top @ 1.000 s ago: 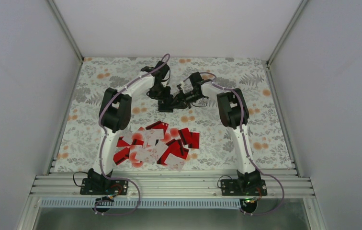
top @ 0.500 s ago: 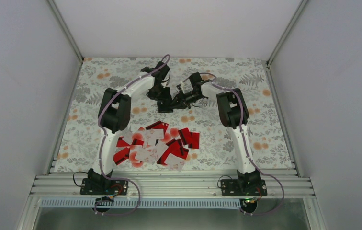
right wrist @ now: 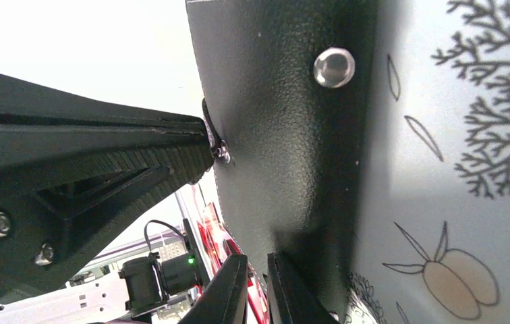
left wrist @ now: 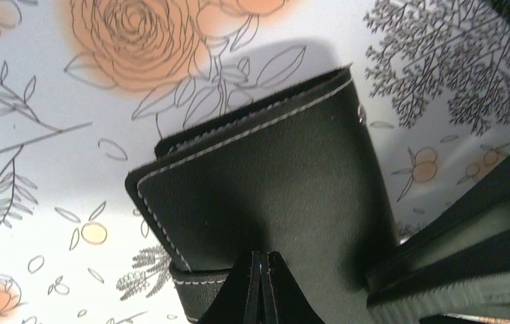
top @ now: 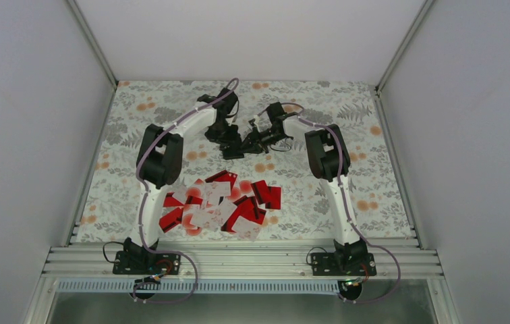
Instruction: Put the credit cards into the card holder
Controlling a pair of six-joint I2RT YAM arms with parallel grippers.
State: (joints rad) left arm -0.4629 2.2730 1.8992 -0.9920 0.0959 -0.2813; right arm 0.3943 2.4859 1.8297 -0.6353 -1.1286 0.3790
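card holder point(top: 233, 152) nudged left, left fingers point(left wrist: 247, 293) too

left arm point(top: 191, 120): jaws closed | right arm point(top: 304, 125): jaws nearly closed

From above we cannot resolve the card holder point(top: 233, 152), small and half covered. Both wrist views crop it; overlapped credit cards point(top: 218, 206) defy counting.

Black card holder point(left wrist: 266, 182) (white stitching), red-white credit cards point(top: 222, 206) heaped
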